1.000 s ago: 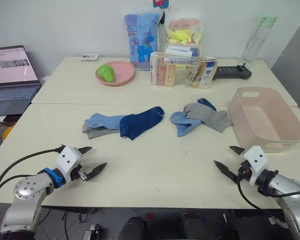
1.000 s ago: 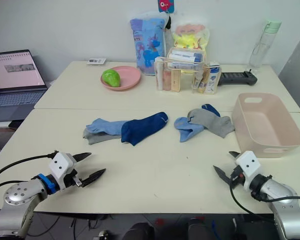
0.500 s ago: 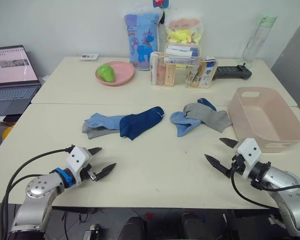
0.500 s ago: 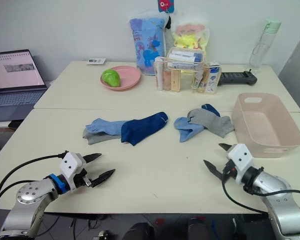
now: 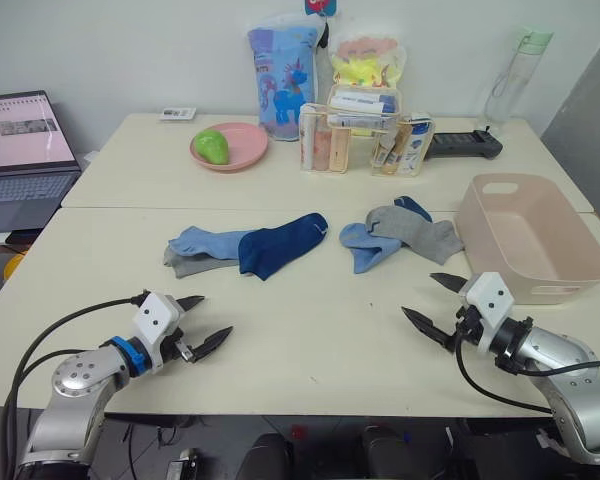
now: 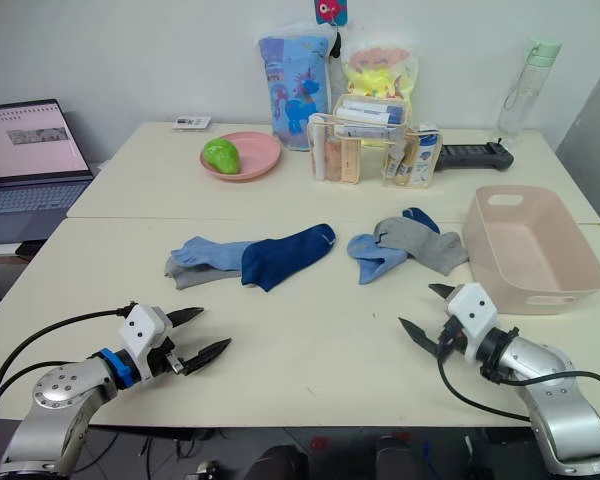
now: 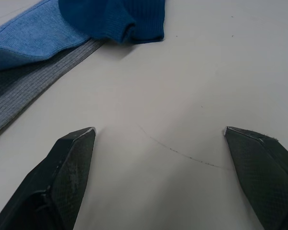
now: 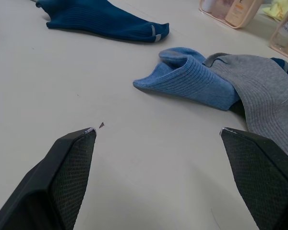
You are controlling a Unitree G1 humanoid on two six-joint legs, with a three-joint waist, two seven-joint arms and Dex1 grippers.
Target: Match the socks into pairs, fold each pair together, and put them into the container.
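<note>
Socks lie in two loose heaps mid-table, none paired yet. Left heap: light blue sock over a grey sock, w/ a navy sock overlapping both. Right heap: second light blue sock partly under a second grey sock; a navy tip pokes out behind – prob. the sixth sock, mostly hidden. Container sits empty at the table's right edge, just beside the right heap.

Left gripper hovers low near the table's front edge, fingers spread wide, nothing between them; it is short of the left heap. Right gripper likewise gapes with nothing held, near the front edge, facing the right heap.

Risks (judged): the socks overlap, so a pinch on one layer could drag its neighbour along and yield a mismatched pair; soft fabric may slip or bunch when folded; matching colours sit in separate heaps, so each pair needs a carry across the table.

View notes – the head views give the full layout, container and the background clutter (pink plate, bottles). Left wrist view adds close detail: ribbed grey under light blue, navy cuff on top. Right wrist view shows the light blue sock folded over itself, grey lapping its edge.
</note>
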